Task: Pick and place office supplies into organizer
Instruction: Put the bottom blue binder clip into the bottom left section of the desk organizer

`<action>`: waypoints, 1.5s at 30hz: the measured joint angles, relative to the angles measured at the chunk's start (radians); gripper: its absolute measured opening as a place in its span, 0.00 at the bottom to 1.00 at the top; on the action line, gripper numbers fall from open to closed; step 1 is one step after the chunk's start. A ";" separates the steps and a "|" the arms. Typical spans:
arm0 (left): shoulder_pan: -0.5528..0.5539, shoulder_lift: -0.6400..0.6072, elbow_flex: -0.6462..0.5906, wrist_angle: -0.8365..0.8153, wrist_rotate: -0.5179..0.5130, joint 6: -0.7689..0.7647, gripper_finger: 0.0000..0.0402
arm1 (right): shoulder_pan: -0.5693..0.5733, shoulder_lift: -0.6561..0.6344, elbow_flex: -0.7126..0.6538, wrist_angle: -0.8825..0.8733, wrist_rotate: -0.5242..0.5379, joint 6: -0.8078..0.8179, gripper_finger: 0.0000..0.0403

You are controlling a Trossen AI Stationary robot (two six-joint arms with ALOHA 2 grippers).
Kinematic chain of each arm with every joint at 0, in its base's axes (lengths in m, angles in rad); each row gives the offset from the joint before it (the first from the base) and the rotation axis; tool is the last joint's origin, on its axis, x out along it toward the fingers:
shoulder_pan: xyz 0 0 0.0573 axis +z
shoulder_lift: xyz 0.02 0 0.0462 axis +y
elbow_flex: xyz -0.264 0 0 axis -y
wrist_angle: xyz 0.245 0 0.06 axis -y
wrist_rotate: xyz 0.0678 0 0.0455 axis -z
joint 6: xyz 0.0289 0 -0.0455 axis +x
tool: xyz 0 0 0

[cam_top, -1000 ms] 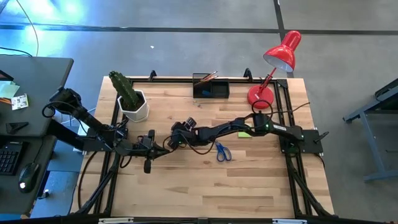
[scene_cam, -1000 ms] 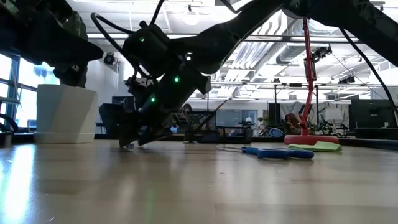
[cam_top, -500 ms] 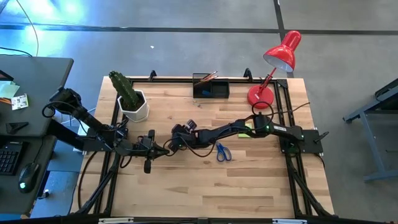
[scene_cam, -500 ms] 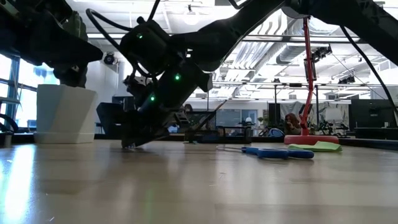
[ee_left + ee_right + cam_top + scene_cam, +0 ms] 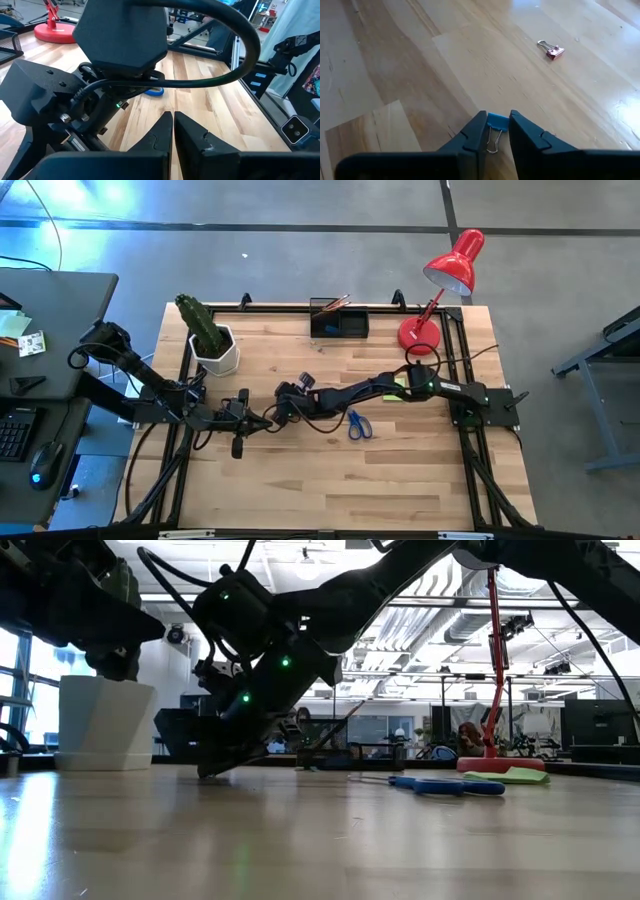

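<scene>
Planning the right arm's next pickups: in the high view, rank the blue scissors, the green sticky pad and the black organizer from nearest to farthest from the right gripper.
From the right gripper, near the table's middle:
1. Blue scissors, on the table toward the right arm's base.
2. Black organizer, at the far edge.
3. Green sticky pad, partly under the arm.

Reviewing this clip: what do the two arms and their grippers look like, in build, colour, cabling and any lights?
Both arms are matte black and angular, with black cables looping along the links. The right arm shows small green indicator lights on its housings in the low view. The right gripper and left gripper each have two dark, tapered fingers with stepped inner edges.
</scene>
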 joint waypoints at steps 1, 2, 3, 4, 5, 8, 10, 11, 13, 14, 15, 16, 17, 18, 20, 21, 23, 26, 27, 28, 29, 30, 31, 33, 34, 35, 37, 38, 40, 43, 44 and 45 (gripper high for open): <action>0.000 0.000 0.000 -0.001 0.000 0.000 0.02 | 0.000 -0.004 0.000 -0.007 -0.002 -0.003 0.15; 0.000 0.000 0.000 -0.001 0.000 0.000 0.02 | 0.000 -0.009 0.000 -0.022 -0.004 -0.006 0.16; 0.000 0.000 0.000 -0.001 0.000 -0.001 0.02 | 0.000 -0.012 0.000 -0.032 -0.007 -0.009 0.16; 0.000 0.000 0.000 -0.002 0.000 -0.004 0.02 | 0.000 -0.022 -0.001 -0.049 -0.009 -0.016 0.17; 0.000 0.000 0.000 -0.002 0.000 -0.006 0.02 | -0.001 -0.034 -0.002 -0.083 -0.009 -0.022 0.17; 0.000 0.000 0.000 -0.008 0.000 -0.006 0.02 | -0.009 -0.073 -0.005 -0.171 0.002 -0.044 0.17; 0.000 0.000 0.000 -0.010 0.000 -0.007 0.02 | -0.018 -0.111 -0.006 -0.229 0.005 -0.065 0.17; 0.000 0.000 0.000 -0.015 0.000 -0.007 0.02 | -0.026 -0.131 -0.005 -0.248 0.007 -0.075 0.17; 0.000 0.000 0.000 -0.017 0.000 -0.007 0.02 | -0.043 -0.166 -0.003 -0.301 0.019 -0.106 0.16; 0.000 0.000 0.000 -0.018 0.000 -0.008 0.02 | -0.053 -0.178 -0.003 -0.325 0.026 -0.125 0.16; 0.000 0.000 0.000 -0.020 0.000 -0.008 0.02 | -0.065 -0.191 -0.003 -0.344 0.028 -0.148 0.16; 0.000 0.000 0.000 -0.020 0.000 -0.008 0.02 | -0.077 -0.204 -0.004 -0.364 0.030 -0.169 0.16; 0.000 0.000 0.000 -0.020 0.000 -0.011 0.02 | -0.092 -0.220 -0.004 -0.377 0.031 -0.193 0.16; 0.000 0.000 0.000 -0.021 0.000 -0.011 0.02 | -0.108 -0.238 -0.004 -0.390 0.026 -0.218 0.16; 0.000 0.000 0.000 -0.022 0.000 -0.011 0.02 | -0.147 -0.268 -0.003 -0.413 0.003 -0.253 0.17; 0.000 0.000 0.000 -0.025 0.000 -0.011 0.02 | -0.171 -0.276 -0.003 -0.425 -0.010 -0.268 0.17; 0.000 0.000 0.000 -0.028 0.000 -0.011 0.02 | -0.223 -0.285 -0.003 -0.433 -0.058 -0.298 0.18; 0.000 0.000 0.000 -0.028 0.000 -0.011 0.02 | -0.303 -0.290 -0.003 -0.427 -0.128 -0.334 0.18; 0.000 0.000 0.000 -0.027 0.000 -0.011 0.02 | -0.330 -0.291 -0.003 -0.430 -0.154 -0.340 0.18; 0.000 0.000 0.000 -0.027 0.000 -0.011 0.02 | -0.356 -0.291 -0.003 -0.434 -0.179 -0.345 0.18; 0.000 0.000 0.000 -0.028 0.000 -0.011 0.02 | -0.381 -0.290 -0.003 -0.439 -0.203 -0.345 0.18; 0.000 0.000 0.000 -0.027 0.000 -0.011 0.02 | -0.404 -0.289 -0.003 -0.439 -0.221 -0.345 0.18; 0.000 0.000 0.000 -0.027 0.000 -0.012 0.02 | -0.425 -0.289 -0.003 -0.438 -0.238 -0.344 0.18; 0.000 0.000 0.000 -0.028 0.000 -0.012 0.02 | -0.461 -0.289 -0.003 -0.435 -0.265 -0.344 0.18; 0.000 0.000 0.000 -0.027 0.000 -0.012 0.02 | -0.474 -0.289 -0.003 -0.434 -0.277 -0.343 0.18; 0.000 0.000 0.000 -0.027 0.000 -0.012 0.02 | -0.485 -0.289 -0.003 -0.434 -0.291 -0.342 0.18; 0.000 0.000 0.000 -0.027 0.000 -0.012 0.02 | -0.502 -0.289 -0.003 -0.436 -0.327 -0.333 0.18; 0.000 0.000 0.000 -0.027 0.000 -0.012 0.02 | -0.507 -0.289 -0.003 -0.437 -0.339 -0.332 0.18; 0.000 0.000 0.000 -0.027 0.000 -0.012 0.02 | -0.510 -0.288 -0.003 -0.437 -0.342 -0.334 0.19; 0.000 0.000 0.000 -0.031 0.000 -0.012 0.02 | -0.510 -0.288 -0.003 -0.438 -0.342 -0.357 0.22; 0.000 0.000 0.000 -0.033 0.000 -0.012 0.02 | -0.509 -0.288 -0.003 -0.440 -0.342 -0.362 0.24; 0.000 0.000 0.000 -0.035 0.000 -0.012 0.02 | -0.508 -0.288 -0.003 -0.441 -0.342 -0.370 0.25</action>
